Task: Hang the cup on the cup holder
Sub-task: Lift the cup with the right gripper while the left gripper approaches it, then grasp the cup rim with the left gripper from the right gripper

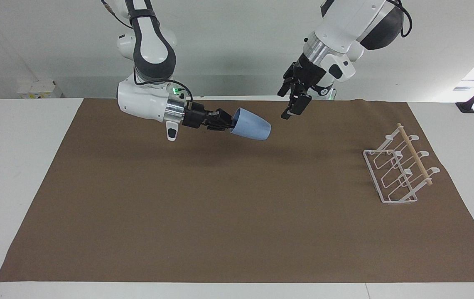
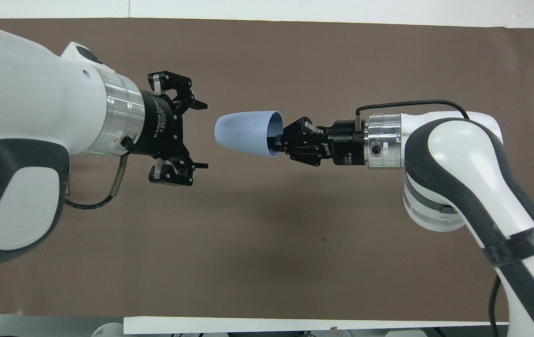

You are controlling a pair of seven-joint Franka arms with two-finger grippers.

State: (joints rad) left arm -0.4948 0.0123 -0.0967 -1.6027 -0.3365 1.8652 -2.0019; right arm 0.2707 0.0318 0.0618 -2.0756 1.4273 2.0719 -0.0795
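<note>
- The right gripper [image 1: 230, 123] is up in the air over the brown mat [image 1: 237, 232], pinching the rim of the light-blue cup [image 1: 251, 125], with one finger tucked inside the mouth.
- The cup lies on its side in that grip, its narrow base pointing toward the left arm and dipping a little toward the mat.
- The left gripper [image 1: 293, 106] hangs just beside the cup's base at about the cup's two o'clock in the facing view, not touching it.
- From the facing view the left gripper shows edge-on, so its spread is hard to read there. The overhead view settles it: the left gripper [image 2: 201, 135] has its two fingertips [image 2: 200, 106] standing well apart, one at twelve and one at six, spread wide toward the cup [image 2: 246, 133].
- The overhead view also shows the cup's open mouth and the right gripper [image 2: 278, 142] reaching into it, which the facing view gives only side-on.
- The cup holder [image 1: 399, 170] shows in the facing view alone, standing on the mat at the left arm's end of the table, around four o'clock from the cup and well apart from it. Its wooden dowel [image 1: 414, 154] runs along the top of the white wire prongs.
- In the overhead view the left arm's big white body covers that end of the mat, so I cannot see the holder there.
</note>
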